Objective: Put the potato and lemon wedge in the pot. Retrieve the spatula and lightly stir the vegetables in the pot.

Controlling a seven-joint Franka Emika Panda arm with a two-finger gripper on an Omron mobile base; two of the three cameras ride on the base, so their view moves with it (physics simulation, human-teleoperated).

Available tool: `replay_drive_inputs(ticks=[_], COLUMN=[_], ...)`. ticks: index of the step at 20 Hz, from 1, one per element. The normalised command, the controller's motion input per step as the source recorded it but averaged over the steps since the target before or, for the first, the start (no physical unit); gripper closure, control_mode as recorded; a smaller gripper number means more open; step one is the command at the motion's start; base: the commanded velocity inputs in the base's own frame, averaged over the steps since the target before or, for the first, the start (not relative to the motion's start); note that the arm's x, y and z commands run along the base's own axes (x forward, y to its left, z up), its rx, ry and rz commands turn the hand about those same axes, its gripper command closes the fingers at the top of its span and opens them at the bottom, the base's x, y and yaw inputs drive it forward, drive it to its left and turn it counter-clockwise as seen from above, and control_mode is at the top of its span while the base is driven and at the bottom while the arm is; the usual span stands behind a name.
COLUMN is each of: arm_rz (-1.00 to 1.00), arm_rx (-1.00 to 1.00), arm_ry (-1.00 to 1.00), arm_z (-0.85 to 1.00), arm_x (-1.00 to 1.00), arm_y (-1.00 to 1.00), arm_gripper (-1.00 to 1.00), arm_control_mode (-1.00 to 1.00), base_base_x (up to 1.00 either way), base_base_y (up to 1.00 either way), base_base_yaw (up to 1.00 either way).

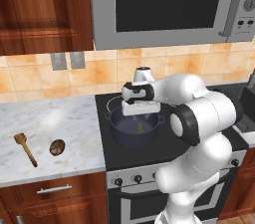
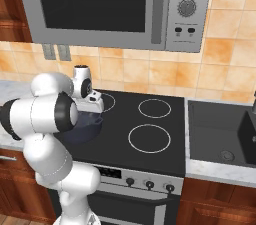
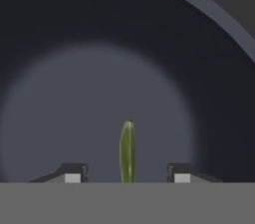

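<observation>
The dark blue-grey pot [image 1: 115, 129] stands on the stove's front left burner. My gripper [image 1: 141, 119] hangs just inside its mouth, pointing down. In the hand view the gripper [image 3: 127, 177] is open, its fingertips [image 3: 72, 174] wide apart. The thin green lemon wedge [image 3: 128, 149] stands in the gap between them, touching neither, over the pot's floor [image 3: 89, 108]. From the left base view the lemon wedge [image 1: 141, 128] shows inside the pot. The brown potato [image 1: 57, 147] lies on the marble counter left of the stove, with the wooden spatula [image 1: 25, 148] further left. The arm hides part of the pot [image 2: 89, 130] in the right base view.
A microwave [image 1: 164, 4] hangs low above the black stove top [image 2: 150, 134]. A dark sink [image 2: 220, 134] lies to the right of the stove. The marble counter [image 1: 50, 118] ends at its front edge near the potato. Wooden cabinets sit above and below.
</observation>
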Motion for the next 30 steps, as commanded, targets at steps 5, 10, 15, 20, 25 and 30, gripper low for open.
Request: replay_drive_inputs(ticks=[5,10,15,20,25,30], arm_rz=[0.00,0.00,0.03,0.06,0.04,0.01], arm_rx=[0.00,0.00,0.00,0.00,0.00,0.00], arm_ry=[0.00,-0.03,-0.18,-0.19,-0.06,0.01], arm_z=[0.03,0.26,0.38,0.34,0.09,0.13], arm_x=[-0.03,-0.58,-0.77,-0.63,-0.55,-0.09], arm_y=[0.00,0.16,0.42,0.70,0.97,1.00], arm_gripper=[-1.00,-1.00,-1.00,-1.00,-1.00,-1.00], arm_control_mode=[-1.00,-1.00,-1.00,-1.00,-1.00,-1.00], base_base_x=[0.00,0.00,0.00,0.00,0.00,0.00], base_base_y=[0.00,0.00,0.00,0.00,0.00,0.00], base_base_yaw=[0.00,0.00,0.00,0.00,0.00,0.00])
